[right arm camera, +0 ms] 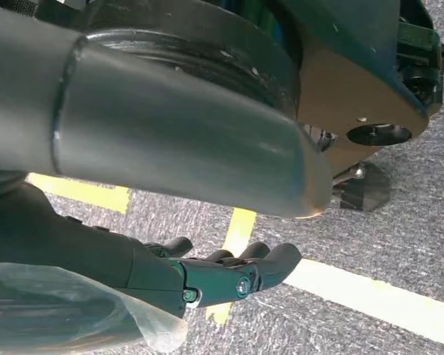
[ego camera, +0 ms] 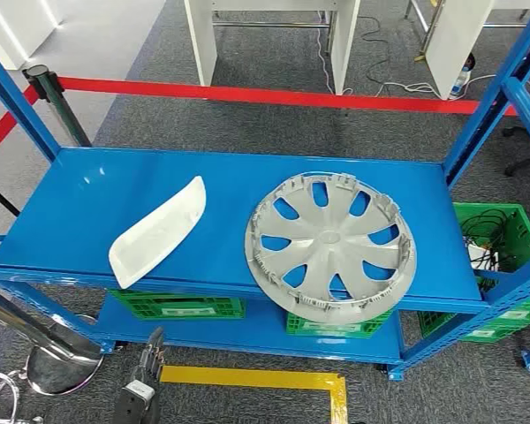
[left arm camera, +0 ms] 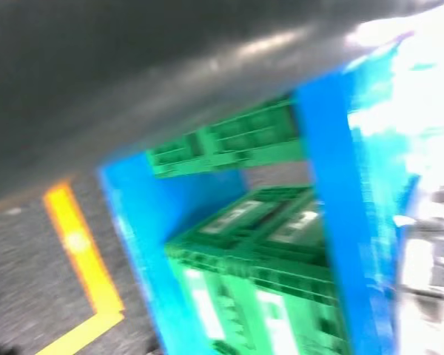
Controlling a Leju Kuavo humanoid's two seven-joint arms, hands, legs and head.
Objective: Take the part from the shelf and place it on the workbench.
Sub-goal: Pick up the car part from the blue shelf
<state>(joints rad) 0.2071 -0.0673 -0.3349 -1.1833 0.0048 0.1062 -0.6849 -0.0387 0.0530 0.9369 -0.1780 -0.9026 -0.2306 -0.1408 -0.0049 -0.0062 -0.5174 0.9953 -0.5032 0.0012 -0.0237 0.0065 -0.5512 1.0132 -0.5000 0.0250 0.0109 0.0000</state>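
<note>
Grey carpet floor with yellow tape; red barrier belt; white table legs.

workshop, blue shelf, green crates

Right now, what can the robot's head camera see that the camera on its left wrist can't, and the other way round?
Only the head view takes in the top shelf with the white curved part and the grey wheel cover lying apart on it, plus the red barrier tape behind and the left hand low in front. Only the left wrist view, which is blurred, looks in under the shelf at the stacked green crates up close. Both show the blue shelf frame, green crates and yellow floor tape.
</note>
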